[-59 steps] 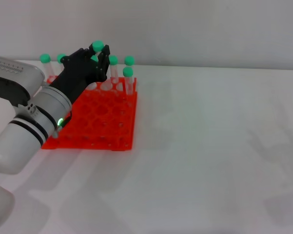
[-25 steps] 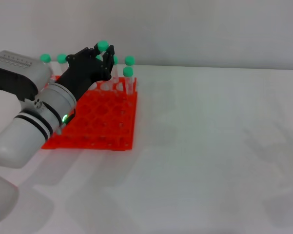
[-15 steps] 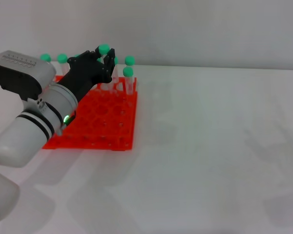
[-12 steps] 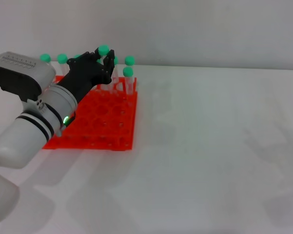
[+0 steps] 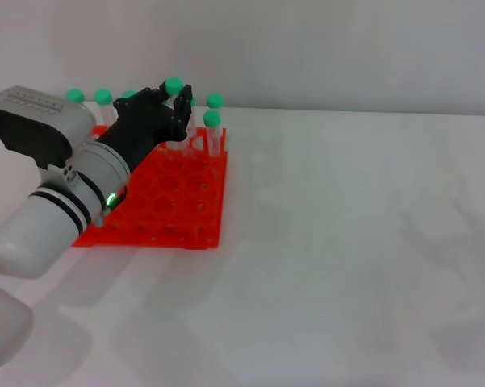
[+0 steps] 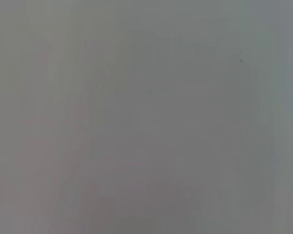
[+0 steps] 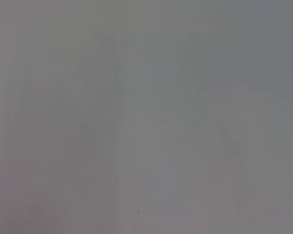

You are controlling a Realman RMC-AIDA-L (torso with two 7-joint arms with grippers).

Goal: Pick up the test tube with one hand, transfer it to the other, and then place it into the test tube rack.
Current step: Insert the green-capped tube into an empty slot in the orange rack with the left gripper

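My left gripper, black on a thick white arm, is over the back rows of the orange-red test tube rack. It is shut on the test tube, whose green cap shows upright just above the fingers. The fingers and other tubes hide the tube's body. My right gripper is out of the head view. Both wrist views show only plain grey.
Other green-capped tubes stand in the rack's back rows, at the right and at the left. The white table stretches to the right of the rack. A pale wall stands behind.
My left gripper has carried the tube a little to the right over the rack's back rows, coming down slightly. The rack and the other tubes have not moved.
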